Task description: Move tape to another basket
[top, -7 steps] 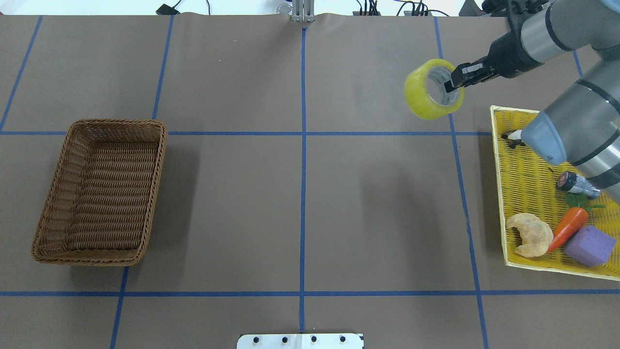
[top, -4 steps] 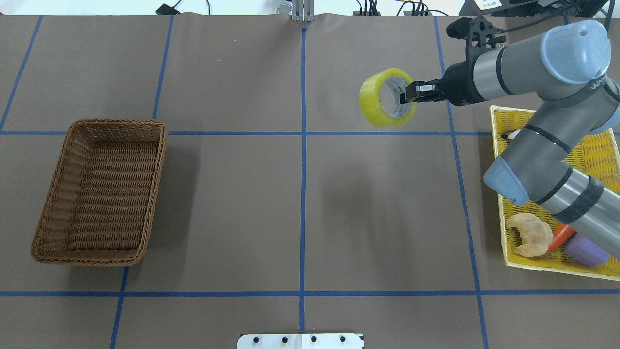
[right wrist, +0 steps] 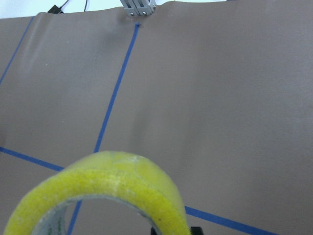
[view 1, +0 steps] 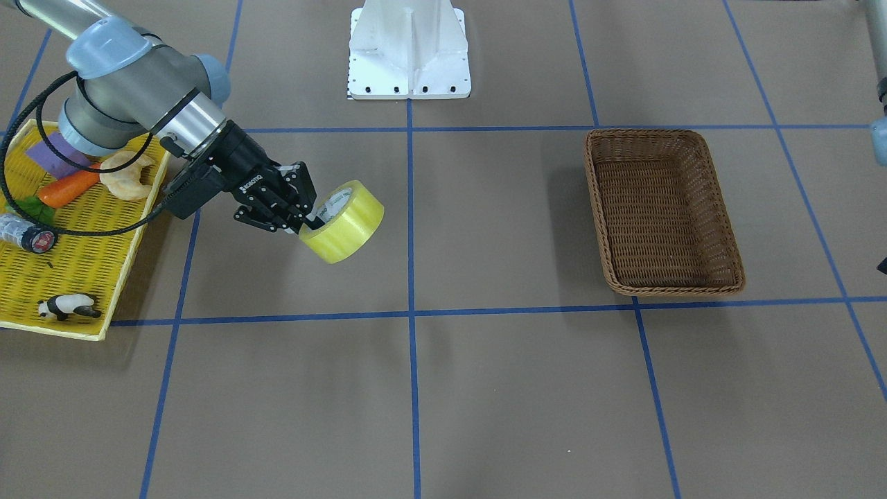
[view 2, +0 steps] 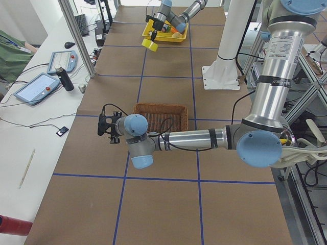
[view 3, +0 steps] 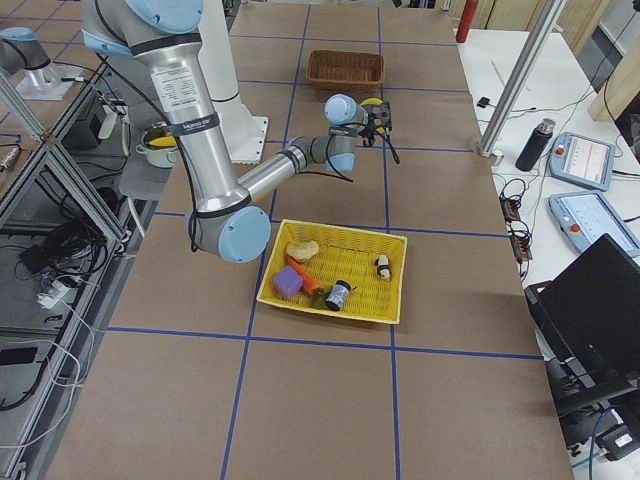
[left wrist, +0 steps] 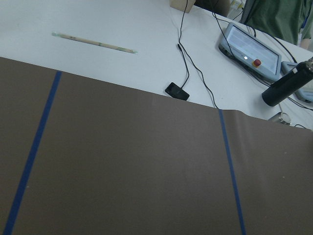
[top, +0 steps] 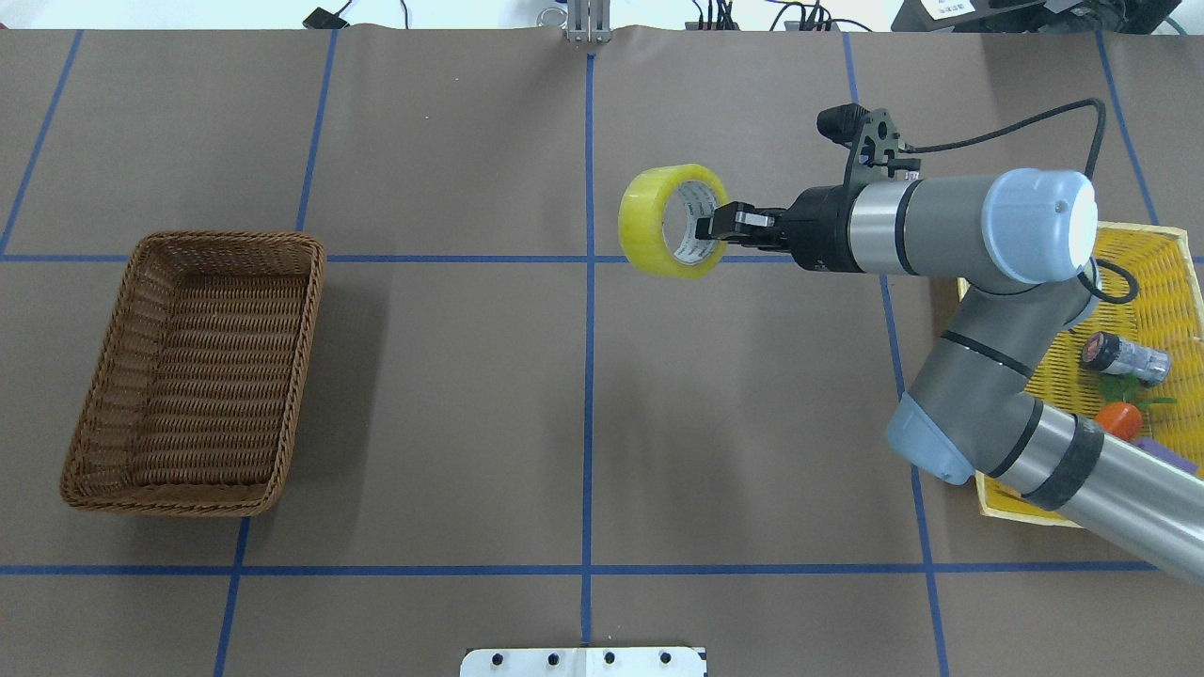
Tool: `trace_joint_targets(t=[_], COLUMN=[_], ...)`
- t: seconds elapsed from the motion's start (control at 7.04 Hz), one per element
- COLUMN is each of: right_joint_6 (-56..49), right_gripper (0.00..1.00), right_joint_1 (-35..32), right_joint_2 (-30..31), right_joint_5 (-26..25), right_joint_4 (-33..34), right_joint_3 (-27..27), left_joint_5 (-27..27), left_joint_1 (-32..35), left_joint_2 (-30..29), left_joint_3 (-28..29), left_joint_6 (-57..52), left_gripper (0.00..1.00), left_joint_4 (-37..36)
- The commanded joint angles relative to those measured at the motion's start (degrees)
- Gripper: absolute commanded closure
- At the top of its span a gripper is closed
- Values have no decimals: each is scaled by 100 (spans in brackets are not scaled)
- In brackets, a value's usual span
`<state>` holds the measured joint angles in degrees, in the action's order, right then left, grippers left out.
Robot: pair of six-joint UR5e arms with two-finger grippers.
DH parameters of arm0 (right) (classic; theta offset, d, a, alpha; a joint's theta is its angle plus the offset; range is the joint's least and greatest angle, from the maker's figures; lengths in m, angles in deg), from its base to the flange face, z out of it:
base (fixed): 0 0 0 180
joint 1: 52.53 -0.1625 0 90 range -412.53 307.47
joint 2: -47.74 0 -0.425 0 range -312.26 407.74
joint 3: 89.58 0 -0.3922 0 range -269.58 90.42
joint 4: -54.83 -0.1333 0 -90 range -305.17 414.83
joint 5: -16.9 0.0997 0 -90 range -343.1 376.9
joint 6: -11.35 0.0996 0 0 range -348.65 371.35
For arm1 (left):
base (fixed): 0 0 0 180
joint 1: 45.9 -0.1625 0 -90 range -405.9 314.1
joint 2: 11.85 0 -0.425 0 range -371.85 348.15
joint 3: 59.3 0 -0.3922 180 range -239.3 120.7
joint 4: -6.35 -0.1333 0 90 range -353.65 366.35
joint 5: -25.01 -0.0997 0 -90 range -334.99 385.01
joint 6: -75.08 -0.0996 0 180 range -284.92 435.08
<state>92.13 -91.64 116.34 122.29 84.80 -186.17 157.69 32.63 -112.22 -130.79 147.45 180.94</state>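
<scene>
The tape, a wide yellow roll with a whitish core, hangs in the air just right of the table's centre line. My right gripper is shut on its wall, with one finger inside the core. It also shows in the front view and fills the bottom of the right wrist view. The brown wicker basket stands empty at the far left, well apart from the tape. My left gripper shows only in the exterior left view, beside the basket; it is open.
A yellow mesh tray at the robot's right holds a croissant, a carrot, a purple block, a panda figure and a small cylinder. The white robot base stands at the table's edge.
My right arm has swung left and slightly toward the robot with the tape, from near the tray's far corner to just right of the centre line. The basket has not moved.
</scene>
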Motion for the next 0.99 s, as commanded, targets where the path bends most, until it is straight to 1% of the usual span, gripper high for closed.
trace_joint_targets(t=[0.0, 0.14, 0.28, 0.43, 0.71, 0.85], right_joint_6=[490, 639, 771, 825, 834, 843], right_gripper=[100, 100, 100, 100, 100, 100], right_joint_1=[509, 589, 659, 695, 721, 721], right_joint_2=[-39, -83, -179, -302, -417, -513], right_joint_5=[-414, -406, -388, -371, -353, -344], right_joint_4=[-639, -851, -957, -967, -985, -993], right_joint_3=[-8, -34, -52, -61, -96, -105], left_joint_5=[21, 21, 30, 30, 21, -14], left_joint_1=[-598, -820, -926, -1206, -1777, -2006], left_joint_2=[-296, -621, -850, -1027, -1509, -1642], left_joint_3=[-144, -276, -486, -567, -602, -759], left_joint_6=[2268, 3464, 4190, 4623, 5083, 5415], left_gripper=[2, 2, 2, 2, 2, 2], left_joint_4=[949, 1258, 1261, 1261, 1288, 1288])
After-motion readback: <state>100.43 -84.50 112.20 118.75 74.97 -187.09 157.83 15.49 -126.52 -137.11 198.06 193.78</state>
